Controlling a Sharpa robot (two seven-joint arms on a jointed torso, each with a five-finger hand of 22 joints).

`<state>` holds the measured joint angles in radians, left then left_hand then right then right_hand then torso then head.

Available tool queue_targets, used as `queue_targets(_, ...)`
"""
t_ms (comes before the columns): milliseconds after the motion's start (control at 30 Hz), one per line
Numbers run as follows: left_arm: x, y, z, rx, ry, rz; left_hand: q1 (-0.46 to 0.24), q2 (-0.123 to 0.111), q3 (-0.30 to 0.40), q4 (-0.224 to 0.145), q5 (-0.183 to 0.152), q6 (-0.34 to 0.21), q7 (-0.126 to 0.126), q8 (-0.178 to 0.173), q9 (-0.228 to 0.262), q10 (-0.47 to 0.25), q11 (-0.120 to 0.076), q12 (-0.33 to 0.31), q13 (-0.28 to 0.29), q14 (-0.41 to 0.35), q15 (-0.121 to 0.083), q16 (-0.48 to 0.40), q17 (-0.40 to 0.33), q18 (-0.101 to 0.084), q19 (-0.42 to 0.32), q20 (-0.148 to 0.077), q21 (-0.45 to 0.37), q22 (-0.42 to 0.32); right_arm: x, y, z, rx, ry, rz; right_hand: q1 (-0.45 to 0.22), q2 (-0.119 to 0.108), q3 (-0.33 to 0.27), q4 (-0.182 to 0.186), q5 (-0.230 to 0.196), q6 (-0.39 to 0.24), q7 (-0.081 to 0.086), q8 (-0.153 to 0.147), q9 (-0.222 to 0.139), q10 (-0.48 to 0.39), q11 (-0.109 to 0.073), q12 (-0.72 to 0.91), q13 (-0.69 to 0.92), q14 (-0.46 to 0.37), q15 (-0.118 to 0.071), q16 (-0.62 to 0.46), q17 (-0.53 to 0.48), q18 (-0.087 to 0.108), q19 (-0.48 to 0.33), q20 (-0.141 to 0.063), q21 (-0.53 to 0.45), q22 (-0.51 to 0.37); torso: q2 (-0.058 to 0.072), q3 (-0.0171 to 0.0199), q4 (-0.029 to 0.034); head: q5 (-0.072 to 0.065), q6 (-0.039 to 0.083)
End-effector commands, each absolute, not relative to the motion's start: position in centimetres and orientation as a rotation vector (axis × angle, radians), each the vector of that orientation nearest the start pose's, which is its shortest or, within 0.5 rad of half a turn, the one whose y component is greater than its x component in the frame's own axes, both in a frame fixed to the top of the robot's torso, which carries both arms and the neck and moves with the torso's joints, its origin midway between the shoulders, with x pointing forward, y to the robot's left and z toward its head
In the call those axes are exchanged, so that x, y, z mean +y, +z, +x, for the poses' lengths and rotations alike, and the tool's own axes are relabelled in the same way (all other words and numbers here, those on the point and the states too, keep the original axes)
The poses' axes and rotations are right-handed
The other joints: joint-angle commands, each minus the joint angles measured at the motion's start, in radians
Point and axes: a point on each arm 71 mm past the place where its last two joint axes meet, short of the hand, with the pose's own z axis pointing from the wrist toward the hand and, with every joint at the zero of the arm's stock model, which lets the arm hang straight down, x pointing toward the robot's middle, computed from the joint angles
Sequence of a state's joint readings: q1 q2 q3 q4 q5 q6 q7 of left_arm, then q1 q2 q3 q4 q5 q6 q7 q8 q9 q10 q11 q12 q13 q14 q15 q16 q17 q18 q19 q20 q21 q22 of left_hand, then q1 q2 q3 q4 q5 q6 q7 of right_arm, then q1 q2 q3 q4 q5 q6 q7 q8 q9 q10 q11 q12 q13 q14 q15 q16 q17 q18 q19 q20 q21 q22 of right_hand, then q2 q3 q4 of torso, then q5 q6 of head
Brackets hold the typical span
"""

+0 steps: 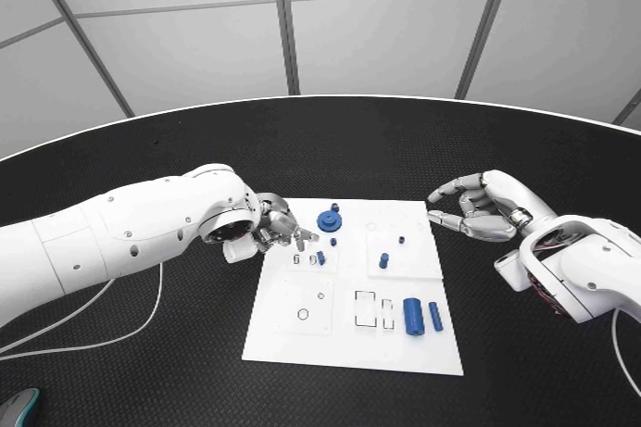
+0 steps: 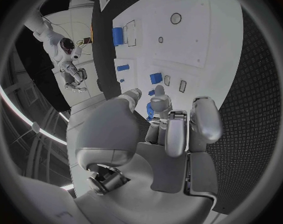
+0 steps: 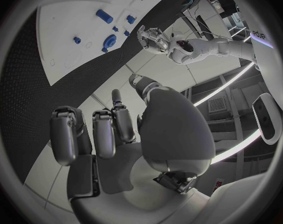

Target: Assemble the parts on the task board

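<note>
The white task board [image 1: 350, 339] lies mid-table. On it are a round blue part [image 1: 329, 221], several small blue pegs such as one [image 1: 383, 259], and two blue cylinders [image 1: 413, 317] lying near its right edge. My left hand [image 1: 274, 225] hovers over the board's far left edge with its fingers curled. A small blue part [image 2: 149, 112] lies on the board below it, close to another blue piece [image 2: 156, 78] beside two slots. My right hand [image 1: 478, 209] hangs off the board's far right corner, loosely curled and holding nothing. The board [image 3: 66, 30] and round part [image 3: 109, 40] lie ahead of it.
Black table [image 1: 334, 140] surrounds the board on all sides. A white cable [image 1: 127, 330] trails on the table at the left, under my left arm. Empty slot outlines [image 1: 363, 308] mark the board's near half.
</note>
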<state>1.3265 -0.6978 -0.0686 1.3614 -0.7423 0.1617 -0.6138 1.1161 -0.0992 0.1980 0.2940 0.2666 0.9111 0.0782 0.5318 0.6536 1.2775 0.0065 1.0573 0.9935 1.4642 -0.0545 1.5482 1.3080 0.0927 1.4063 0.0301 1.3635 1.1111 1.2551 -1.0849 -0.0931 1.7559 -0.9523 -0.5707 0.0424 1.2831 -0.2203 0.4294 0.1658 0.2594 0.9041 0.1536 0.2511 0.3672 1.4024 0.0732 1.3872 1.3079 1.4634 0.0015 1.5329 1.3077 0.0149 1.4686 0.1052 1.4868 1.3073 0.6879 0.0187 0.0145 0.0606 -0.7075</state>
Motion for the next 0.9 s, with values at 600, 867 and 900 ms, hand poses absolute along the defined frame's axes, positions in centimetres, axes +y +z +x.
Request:
queue_targets(600,16.1,-19.7,52.4,2.469,-0.412,-0.419,-0.038,0.003,-0.037,0.0,-0.093,-0.023,-0.002,0.026,0.044,-0.002,-0.005,0.017,0.012,0.094,-0.008,0.001,0.222,-0.012,0.014,-0.002,0.016,0.024,-25.5,-15.0,44.5,1.517,0.886,0.352,-0.005,0.0,-0.001,0.009,0.009,0.0,0.0,0.006,0.001,-0.007,-0.005,-0.01,0.075,0.082,-0.008,-0.011,0.167,0.012,0.055,-0.008,-0.014,0.189,0.006,0.0,-0.0014,0.001,-0.019)
queue_targets(867,15.5,-19.8,52.7,2.487,-0.403,-0.402,-0.031,0.007,-0.035,-0.001,-0.092,-0.026,-0.002,0.027,0.048,-0.004,-0.005,0.016,0.01,0.094,-0.008,0.001,0.222,-0.013,0.015,-0.002,0.018,0.029,-25.4,-15.1,44.6,1.521,0.889,0.351,-0.006,-0.001,-0.001,0.01,0.01,-0.001,0.0,0.006,0.001,-0.008,-0.004,-0.012,0.074,0.082,-0.008,-0.012,0.164,0.013,0.054,-0.009,-0.016,0.187,0.008,-0.0004,-0.0001,-0.001,-0.025)
queue_targets(900,15.4,-19.9,52.7,2.49,-0.402,-0.399,-0.029,0.008,-0.035,-0.001,-0.092,-0.027,-0.002,0.027,0.049,-0.005,-0.005,0.016,0.01,0.094,-0.008,0.001,0.222,-0.013,0.015,-0.002,0.018,0.029,-25.3,-15.1,44.6,1.521,0.889,0.351,-0.006,-0.001,-0.001,0.01,0.01,-0.001,0.0,0.006,0.001,-0.008,-0.004,-0.012,0.074,0.082,-0.008,-0.012,0.164,0.013,0.054,-0.009,-0.016,0.187,0.007,-0.0004,0.0002,0.0,-0.027)
